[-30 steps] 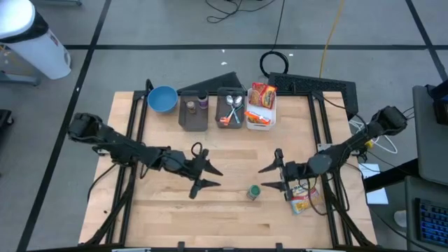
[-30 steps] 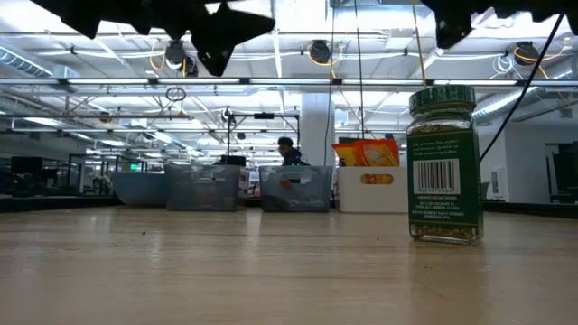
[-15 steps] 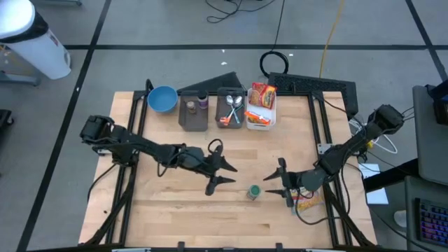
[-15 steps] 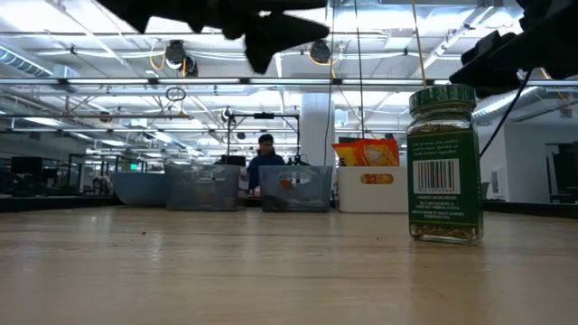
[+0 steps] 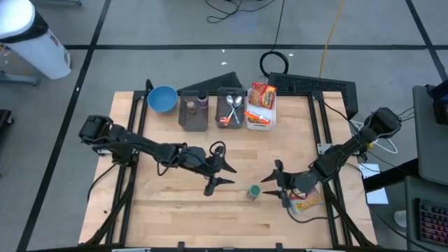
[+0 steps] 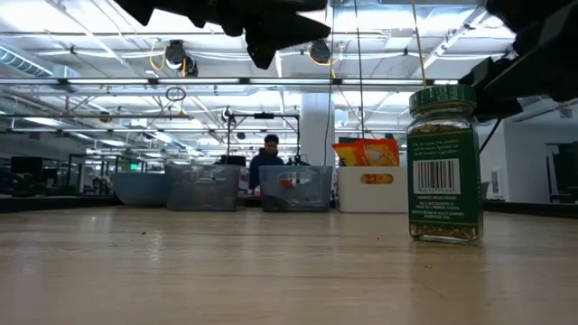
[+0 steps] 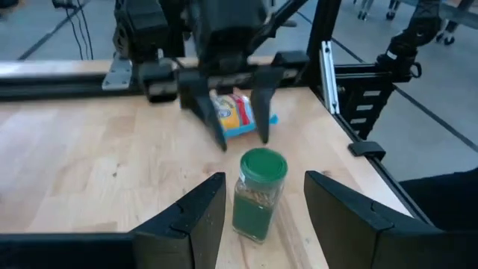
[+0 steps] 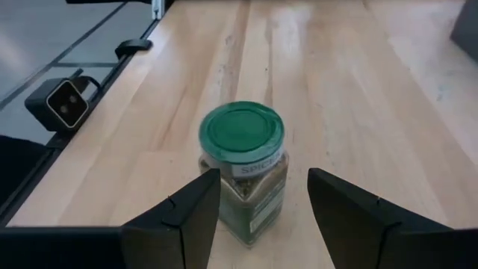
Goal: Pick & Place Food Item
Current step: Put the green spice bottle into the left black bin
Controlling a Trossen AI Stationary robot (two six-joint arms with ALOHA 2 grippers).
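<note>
The spice jar [image 5: 255,192], a glass jar with a green lid and green label, stands upright on the wooden table [image 5: 231,150], toward the near edge and right of centre. My right gripper [image 5: 271,184] sits just to the right of the jar, with its fingers spread apart and empty; in the right wrist view the jar [image 8: 243,170] stands between and just ahead of my two fingertips [image 8: 183,217], not touching either. My left gripper [image 5: 225,174] is positioned to the left of the jar, near it but apart, and its fingers are likewise spread and hold nothing; in the left wrist view the jar [image 7: 258,193] appears just beyond the fingertips [image 7: 202,213], with my right gripper [image 7: 237,123] facing it from the far side. A yellow snack packet [image 5: 305,203] lies flat on the table under my right arm. Along the far edge of the table stand a blue bowl [image 5: 162,99], a grey bin holding small jars [image 5: 194,113], a grey bin holding spoons [image 5: 232,110] and a white bin holding snack packets [image 5: 260,106]. In the low view a person [image 6: 268,161] is visible in the room behind the bins.
</note>
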